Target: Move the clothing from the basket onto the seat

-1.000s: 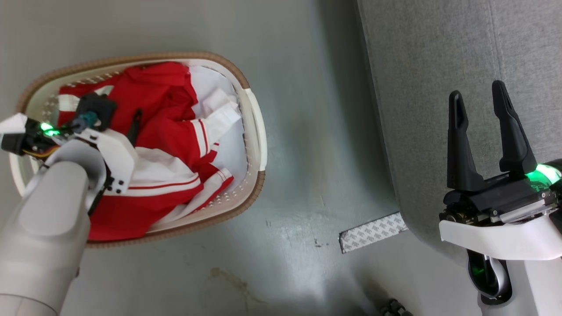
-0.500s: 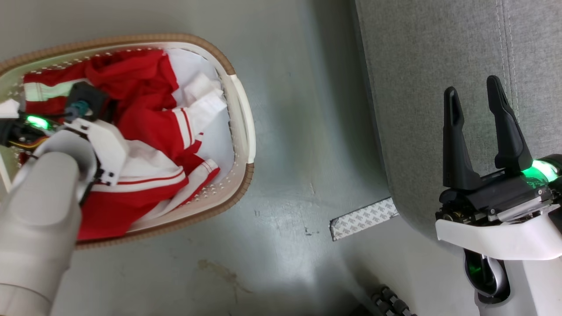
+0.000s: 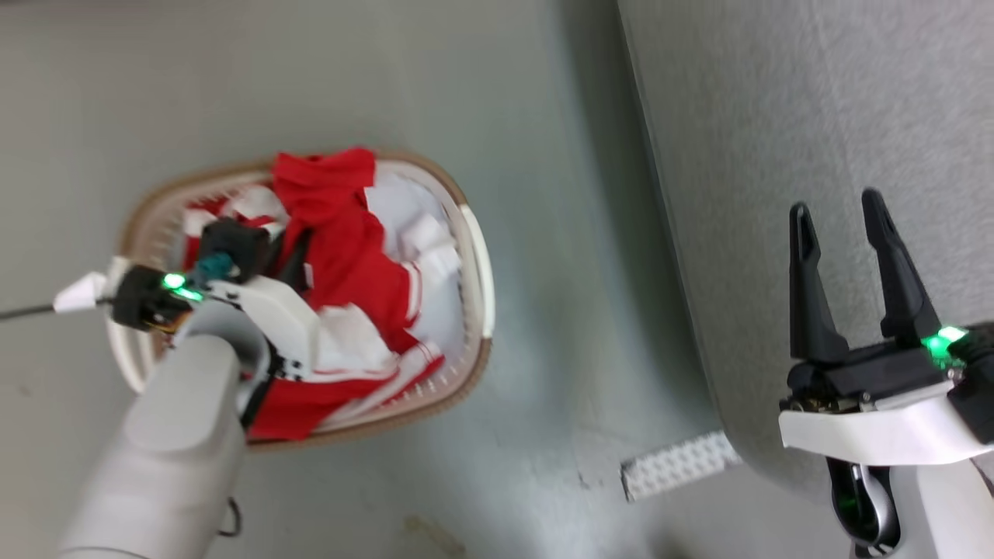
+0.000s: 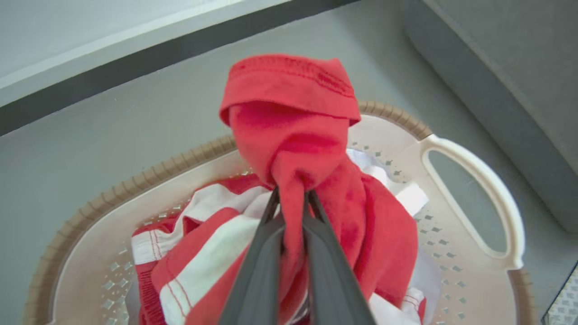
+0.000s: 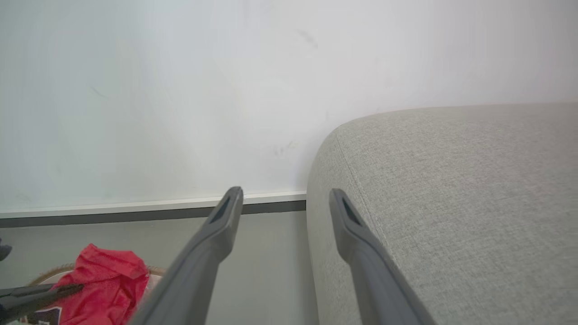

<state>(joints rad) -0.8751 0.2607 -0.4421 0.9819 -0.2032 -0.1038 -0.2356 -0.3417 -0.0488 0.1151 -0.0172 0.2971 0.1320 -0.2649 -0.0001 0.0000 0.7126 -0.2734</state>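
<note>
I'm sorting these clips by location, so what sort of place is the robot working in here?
Likely a living room, or a mock-up of one: a grey upholstered seat, a laundry basket of red clothing on a smooth grey floor, and a plain white wall.

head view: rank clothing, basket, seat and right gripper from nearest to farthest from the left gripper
1. clothing: pinched between the fingers of the left gripper.
2. basket: on the floor, just beneath and around the gripper.
3. seat: across the bare floor, at the right.
4. right gripper: open, over the seat, farther right than the seat's near edge.
</note>
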